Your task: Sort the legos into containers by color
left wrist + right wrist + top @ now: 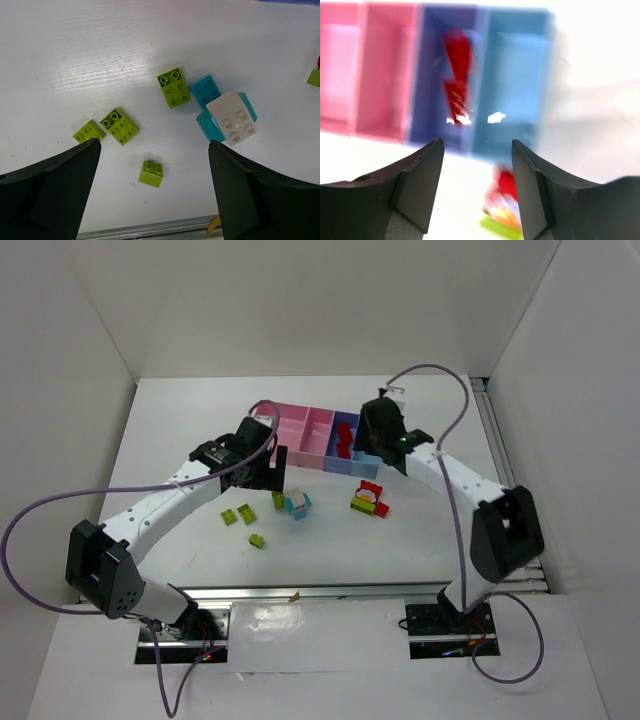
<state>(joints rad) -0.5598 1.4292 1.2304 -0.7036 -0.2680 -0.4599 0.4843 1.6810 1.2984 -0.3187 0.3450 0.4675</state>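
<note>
The four joined containers (305, 430) stand at the back: two pink, one periwinkle, one light blue. Red legos (457, 75) lie in the periwinkle bin (432, 65); the light blue bin (515, 75) looks empty. My right gripper (477, 145) is open and empty, just in front of these bins (372, 450). A blurred red, white and green clump (505, 205) lies under it. My left gripper (154, 145) is open and empty above the loose legos (272, 472). A small lime brick (151, 173) lies between its fingers. Other lime bricks (120, 126) and a cyan and white clump (232, 117) lie beyond.
The table's near edge has a metal rail (150, 230) close below the small lime brick. White walls close in the table on the left, back and right. A purple cable (440, 375) loops above the right arm.
</note>
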